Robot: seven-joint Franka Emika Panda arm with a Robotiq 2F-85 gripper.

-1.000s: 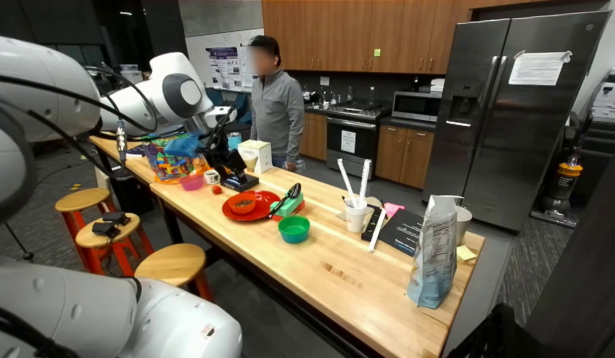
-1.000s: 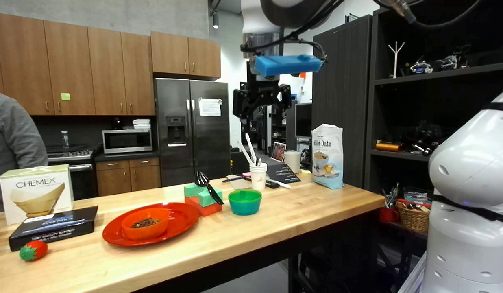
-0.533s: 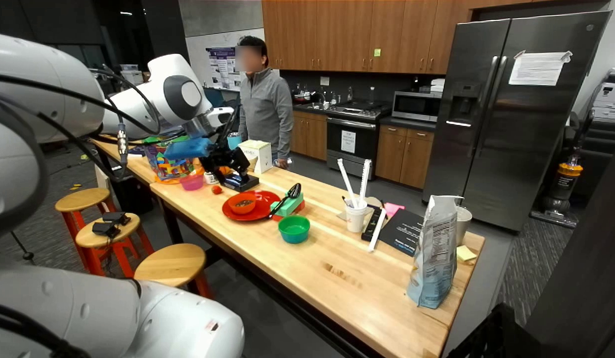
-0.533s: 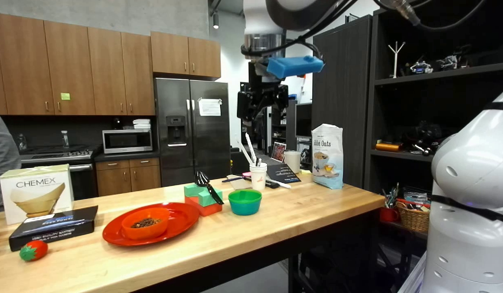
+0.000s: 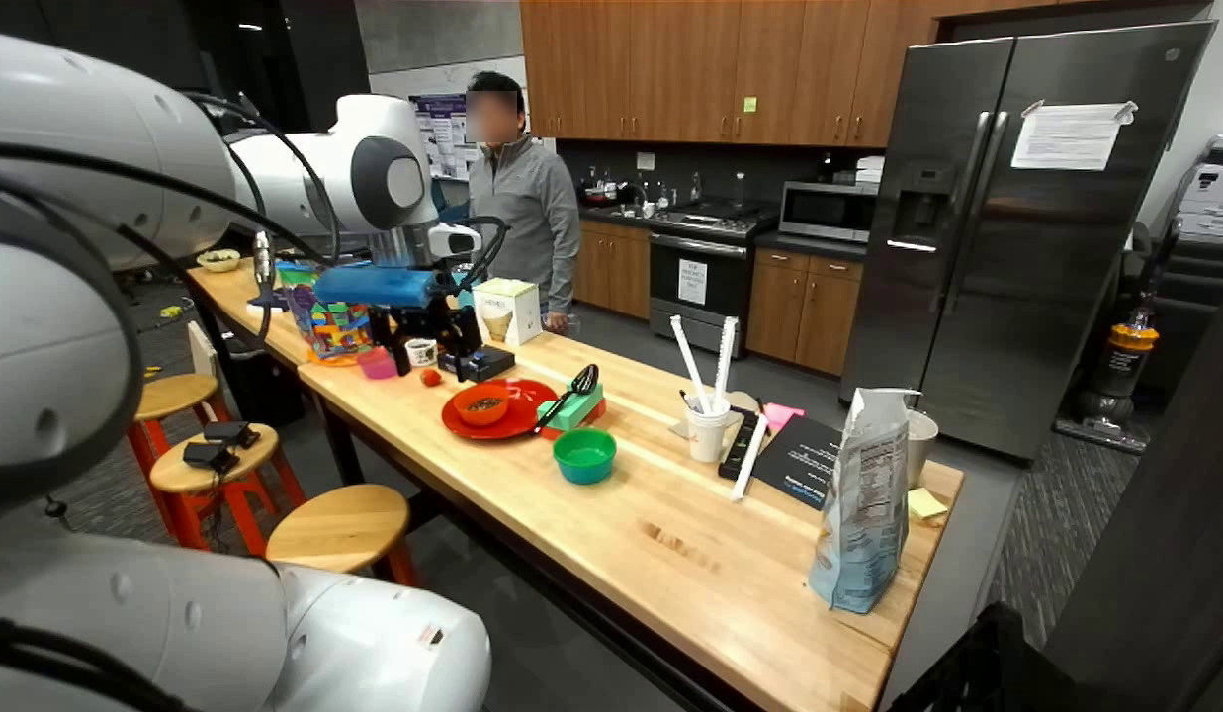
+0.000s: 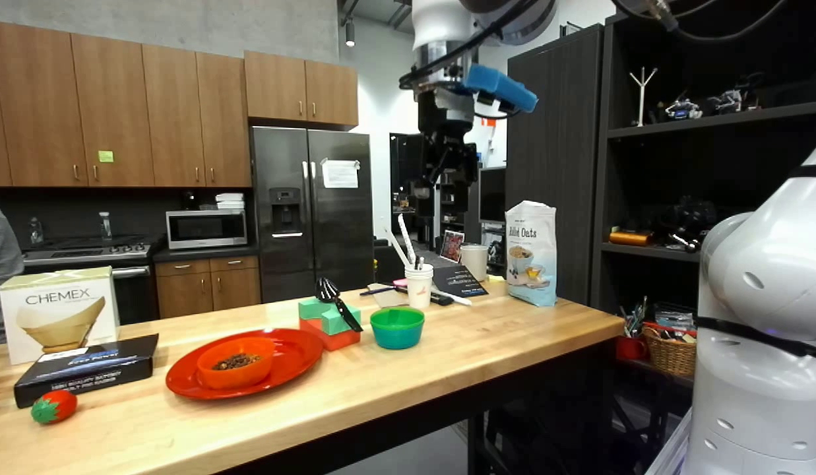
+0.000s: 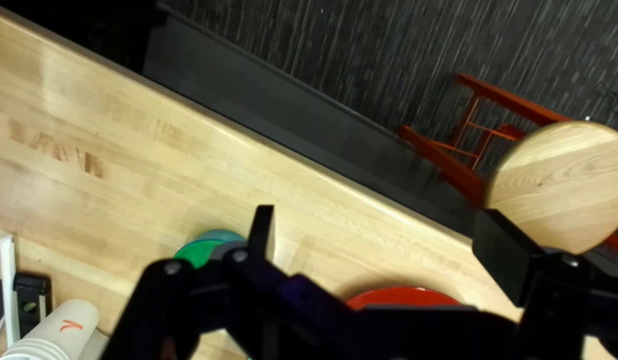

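Since half a second ago, your gripper has swung and twisted round in both exterior views, while the layout on the table looks unchanged. Reading the wrist view left to right: the white cup is well apart from the jaws. Next comes the green bowl, on the table and partly hidden by one finger. Between the fingers you see mostly bare wood: the jaws stand wide, holding nothing. The red plate shows past the gripper's body, and the stool sits off the table's edge, partly behind the other finger. I'd stay high, settle the wrist turn before any descent, and watch the slotted spoon between bowl and plate, whose handle could catch a fingertip.
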